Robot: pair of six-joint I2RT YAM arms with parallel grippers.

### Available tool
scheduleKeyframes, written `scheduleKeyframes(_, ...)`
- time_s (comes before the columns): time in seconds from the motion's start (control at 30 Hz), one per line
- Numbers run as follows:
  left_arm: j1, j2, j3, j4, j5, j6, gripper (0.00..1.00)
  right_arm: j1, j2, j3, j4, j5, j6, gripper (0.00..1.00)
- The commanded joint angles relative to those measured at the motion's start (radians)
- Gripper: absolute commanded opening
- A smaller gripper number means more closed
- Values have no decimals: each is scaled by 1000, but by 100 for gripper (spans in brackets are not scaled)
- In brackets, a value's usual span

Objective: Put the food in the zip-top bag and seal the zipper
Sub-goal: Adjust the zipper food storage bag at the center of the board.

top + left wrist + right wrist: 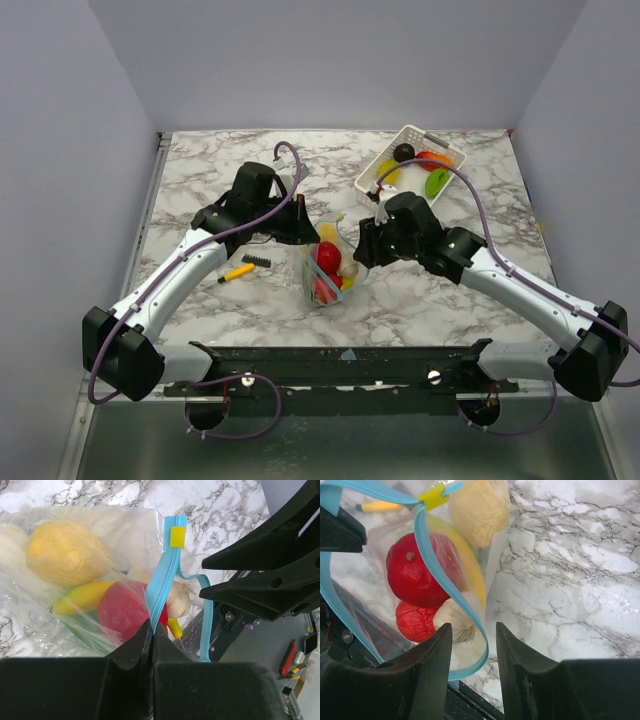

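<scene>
The zip-top bag (326,270) lies between my grippers, holding red, yellow, green and white food. In the left wrist view my left gripper (152,629) is shut on the light blue zipper (162,587) below its yellow slider (177,536). A yellow fruit (65,552) and a red fruit (125,611) show through the plastic. In the right wrist view my right gripper (473,632) is open, and the zipper's open loop (482,630) passes between its fingers untouched. A red fruit (420,575) and a white garlic (455,622) sit inside the mouth.
A white basket (372,170) at the back right holds more food: dark purple (403,152), red-orange (430,158), green (436,183) and yellow (388,175). A yellow-and-black pen-like tool (240,270) lies left of the bag.
</scene>
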Motion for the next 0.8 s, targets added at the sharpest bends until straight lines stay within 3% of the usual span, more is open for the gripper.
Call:
scheduleKeyframes(0.0,6,-10,-10,20,18,4,0,9,-16,-33,-9,24,26,43)
scheduleKeyframes(0.07,6,-9,-10,21,21,2,0,9,-22,-48,21,-17,45,41)
scheduleKeyframes(0.23,6,-4,-9,25,26,4,0,9,11,-70,141,-131,134,24)
scheduleKeyframes(0.33,5,-10,-6,28,27,16,0,9,38,-59,197,-172,226,1)
scheduleKeyframes(0.53,-18,0,75,-22,56,6,0,9,0,-72,421,-292,444,0)
scheduleKeyframes(0.67,-51,5,142,-86,46,-31,0,9,-45,-121,562,-305,543,0)
scheduleKeyframes(0.77,-73,-6,110,-37,90,-93,0,9,-72,-180,636,-296,580,0)
